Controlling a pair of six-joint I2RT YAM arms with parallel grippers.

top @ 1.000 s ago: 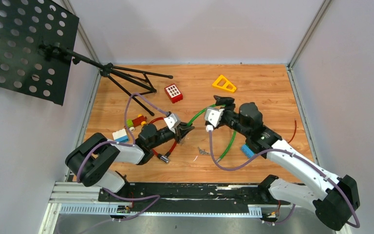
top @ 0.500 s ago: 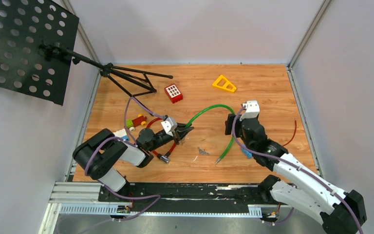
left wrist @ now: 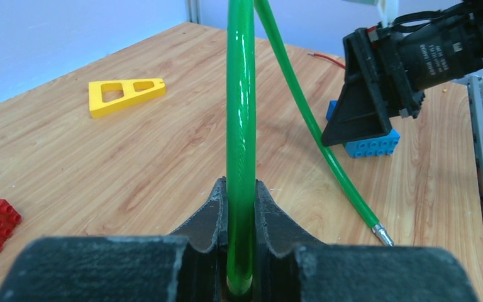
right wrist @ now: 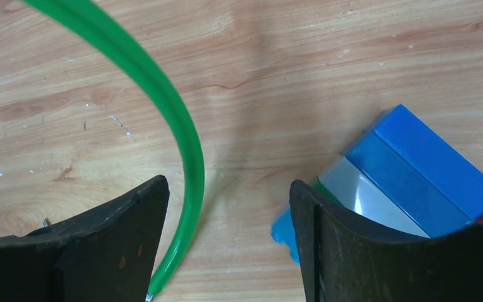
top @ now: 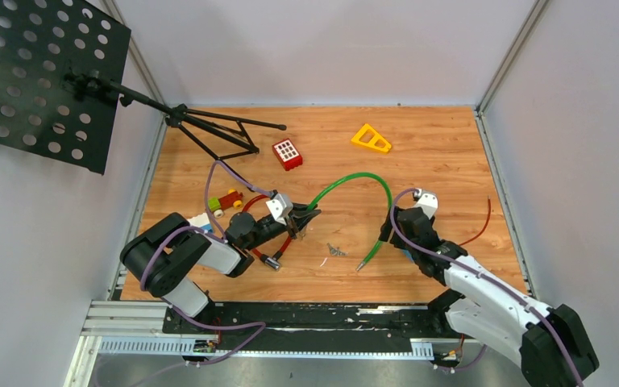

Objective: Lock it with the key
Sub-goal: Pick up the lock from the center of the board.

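Observation:
A green cable (top: 355, 177) arches over the table from my left gripper (top: 310, 216), which is shut on one end of it. In the left wrist view the cable (left wrist: 240, 126) rises straight up from between the shut jaws of the left gripper (left wrist: 241, 201). Its free metal tip (top: 359, 267) lies on the wood. A small bunch of keys (top: 336, 251) lies between the arms, with nothing holding it. My right gripper (top: 388, 234) is open and empty and points down at the table. The cable (right wrist: 163, 94) passes just inside the left finger of the right gripper (right wrist: 229, 214).
A blue brick (right wrist: 427, 163) lies by my right finger. A red cable with a metal end (top: 272, 261) lies under the left arm. A red brick (top: 287, 153), a yellow triangle (top: 371, 138), toy blocks (top: 226, 200), a thin red wire (top: 483, 226) and a music stand (top: 209, 129) sit further off.
My right arm has drawn back from the top of the cable's arch to the near right and now points down by the blue brick. The left gripper has kept its hold.

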